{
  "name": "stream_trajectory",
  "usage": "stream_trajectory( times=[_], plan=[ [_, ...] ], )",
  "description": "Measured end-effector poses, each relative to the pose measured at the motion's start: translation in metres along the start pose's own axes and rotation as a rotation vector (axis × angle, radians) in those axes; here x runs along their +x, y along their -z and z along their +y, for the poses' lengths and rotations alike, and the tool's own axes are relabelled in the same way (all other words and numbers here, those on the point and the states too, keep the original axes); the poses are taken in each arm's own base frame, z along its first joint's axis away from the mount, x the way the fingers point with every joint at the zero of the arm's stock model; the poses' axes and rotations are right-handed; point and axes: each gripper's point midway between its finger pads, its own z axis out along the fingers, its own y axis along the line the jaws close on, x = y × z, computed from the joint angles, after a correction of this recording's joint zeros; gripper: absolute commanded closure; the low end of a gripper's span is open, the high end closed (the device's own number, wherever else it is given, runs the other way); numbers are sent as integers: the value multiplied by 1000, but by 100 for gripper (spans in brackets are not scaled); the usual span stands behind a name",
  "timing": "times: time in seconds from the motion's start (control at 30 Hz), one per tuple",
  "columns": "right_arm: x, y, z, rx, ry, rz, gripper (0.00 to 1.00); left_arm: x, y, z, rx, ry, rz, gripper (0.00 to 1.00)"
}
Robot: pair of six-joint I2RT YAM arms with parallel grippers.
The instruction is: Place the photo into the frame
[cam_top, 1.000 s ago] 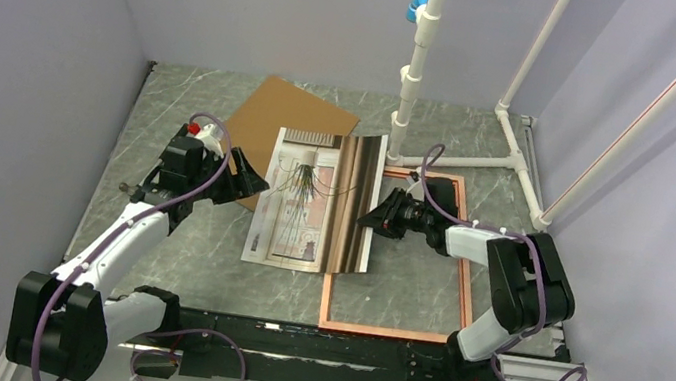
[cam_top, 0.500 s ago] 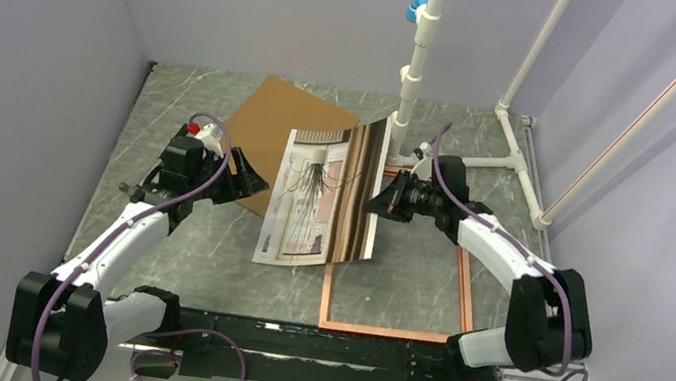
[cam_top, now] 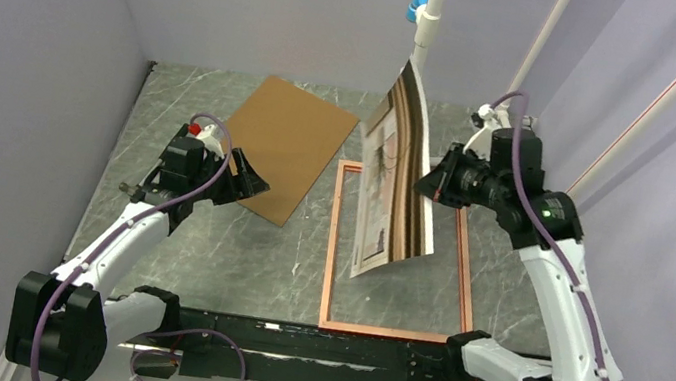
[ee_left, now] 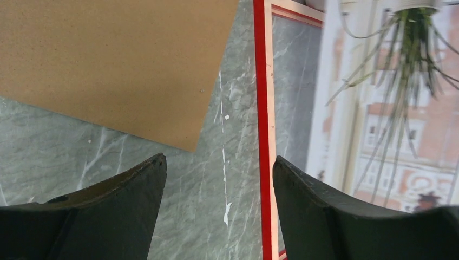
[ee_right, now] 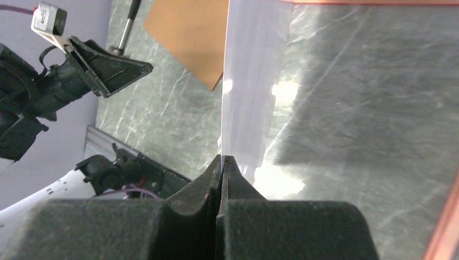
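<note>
The photo (cam_top: 397,174), a print of a spiky plant, hangs nearly upright above the frame, its printed side facing left. My right gripper (cam_top: 428,186) is shut on its right edge and holds it high. In the right wrist view the photo's white back (ee_right: 251,70) runs up from my closed fingers (ee_right: 222,162). The frame (cam_top: 333,251) lies flat at the right centre, copper-orange edge up; its red strip (ee_left: 262,108) shows in the left wrist view beside the photo (ee_left: 400,97). My left gripper (cam_top: 252,182) is open and empty, over the brown backing board's front edge.
A brown backing board (cam_top: 283,142) lies flat at the back left, also in the left wrist view (ee_left: 108,59). A white pipe stand (cam_top: 520,96) rises at the back right. Purple walls close in both sides. The black rail (cam_top: 311,343) runs along the near edge.
My right gripper has lifted the photo off the table and swung it right and up, from lying flat to nearly upright over the frame. The left arm has not moved.
</note>
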Motion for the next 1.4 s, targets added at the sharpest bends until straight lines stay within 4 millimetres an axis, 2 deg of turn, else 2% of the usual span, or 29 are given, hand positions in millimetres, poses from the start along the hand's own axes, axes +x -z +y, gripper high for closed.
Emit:
stream_trajectory(
  times=[0.13,0.27,0.37,0.5,0.63,0.8,1.13,1.4],
  plan=[
    [-11,36,1,80,38,-43,100,1,0,-1,2,-1,2,25],
    [-17,59,-2,153,70,-51,100,2,0,-1,3,-2,5,25],
    [-20,69,-5,199,93,-40,100,2,0,-2,4,-3,7,25],
    [-16,67,-12,235,105,7,100,3,-1,-1,2,-1,12,25],
    [4,51,-16,247,116,99,100,4,-3,0,-3,2,20,25],
    [36,28,-7,258,174,213,100,6,-4,0,-3,1,27,25],
    [73,-19,22,226,233,304,100,7,-5,0,-6,2,35,24],
    [100,-73,37,164,233,346,93,7,-3,-5,13,8,40,22]
  ],
)
